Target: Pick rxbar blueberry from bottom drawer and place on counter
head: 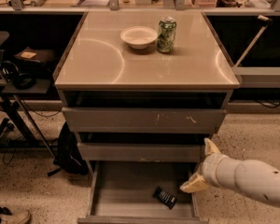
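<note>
A beige counter (144,64) tops a three-drawer cabinet, and the robot's pale arm (252,178) reaches in from the lower right. The bottom drawer (126,190) stands pulled out toward the camera. A white bowl (138,36) and a green can (166,34) sit side by side near the back of the counter.

The gripper (203,167) hangs at the drawer's right edge with its two fingers spread apart and nothing between them. One finger points up beside the right end of the middle drawer; the other angles down over the bottom drawer's right rim.

The dark snack bar (165,197) lies flat on the drawer floor toward the right front, just left of the lower finger and not touching it.

By this view the job is at an early stage: the drawer is open, but the bar has yet to be gripped, lifted and set on the counter.

The arm is cut off at the right edge and the drawer's front lip at the bottom edge. The insides of the two upper drawers (142,120) are in shadow, and the bar's print cannot be read.
</note>
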Controlling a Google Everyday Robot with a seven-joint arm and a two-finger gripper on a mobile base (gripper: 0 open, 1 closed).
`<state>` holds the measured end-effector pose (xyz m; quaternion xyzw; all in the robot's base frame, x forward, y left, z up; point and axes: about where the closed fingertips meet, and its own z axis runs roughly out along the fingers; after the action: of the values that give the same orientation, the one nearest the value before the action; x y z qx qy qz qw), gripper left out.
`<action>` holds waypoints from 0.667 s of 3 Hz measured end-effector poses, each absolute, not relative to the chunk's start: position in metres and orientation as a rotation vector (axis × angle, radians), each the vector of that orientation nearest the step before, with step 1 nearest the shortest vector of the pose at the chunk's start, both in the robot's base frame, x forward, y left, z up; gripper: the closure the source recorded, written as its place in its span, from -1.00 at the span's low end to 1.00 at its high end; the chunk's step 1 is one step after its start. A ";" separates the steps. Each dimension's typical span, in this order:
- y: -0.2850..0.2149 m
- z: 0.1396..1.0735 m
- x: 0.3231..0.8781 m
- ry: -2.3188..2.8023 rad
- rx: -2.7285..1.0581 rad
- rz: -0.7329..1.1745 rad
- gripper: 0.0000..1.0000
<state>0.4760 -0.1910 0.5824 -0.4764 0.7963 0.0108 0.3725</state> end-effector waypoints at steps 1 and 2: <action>-0.225 0.608 0.467 2.129 -1.052 -0.140 -1.00; -0.241 0.623 0.460 2.152 -0.961 -0.202 -1.00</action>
<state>0.4597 -0.2411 0.6227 -0.3759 0.8422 -0.0789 0.3785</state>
